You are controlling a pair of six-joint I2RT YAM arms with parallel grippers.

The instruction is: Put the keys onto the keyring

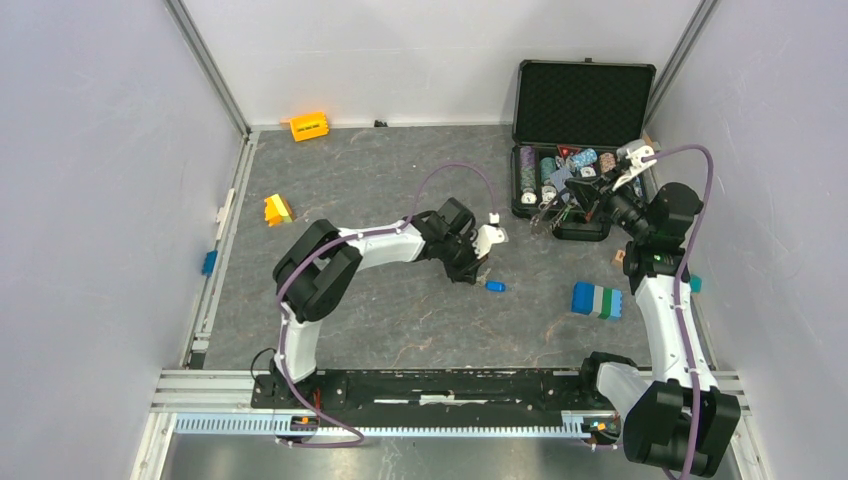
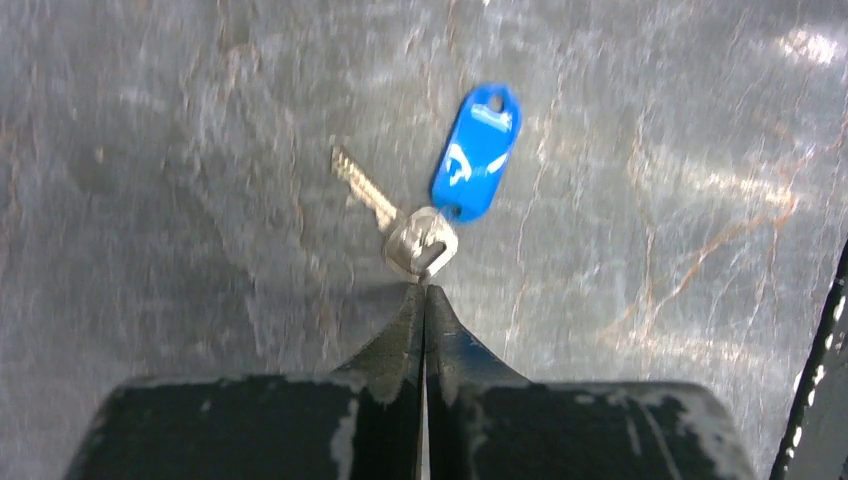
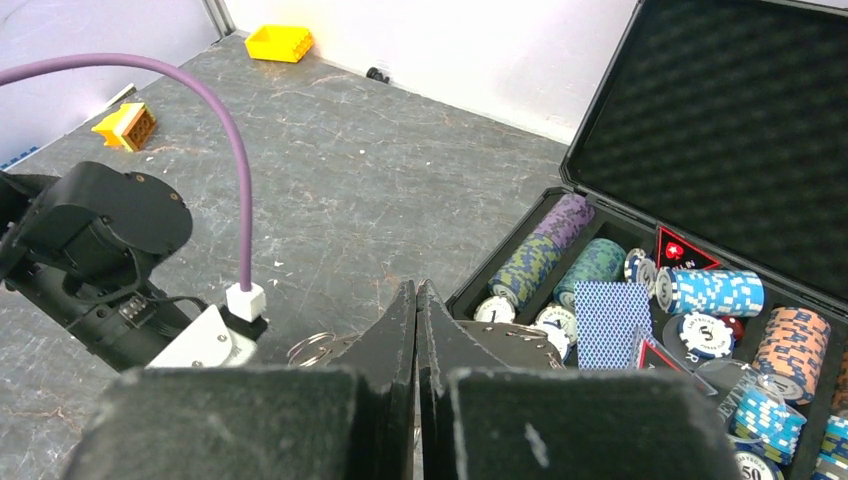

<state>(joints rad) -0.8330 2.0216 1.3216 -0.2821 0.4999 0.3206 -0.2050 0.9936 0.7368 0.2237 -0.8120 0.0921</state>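
- Grey, stone-patterned desk [image 1: 400,320] lies under both my arms.
- Left pincer [image 2: 424,290]: pressed closed, its tips touching the silver head of the key [image 2: 420,245], which lies flat with its blue tag [image 2: 476,150].
- Right pincer [image 3: 417,300]: closed, at the chip case's [image 3: 720,120] front edge. The keyring [image 3: 312,348] shows just left of it; I cannot tell if it is gripped.

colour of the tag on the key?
Blue tag on the key; left wrist view.
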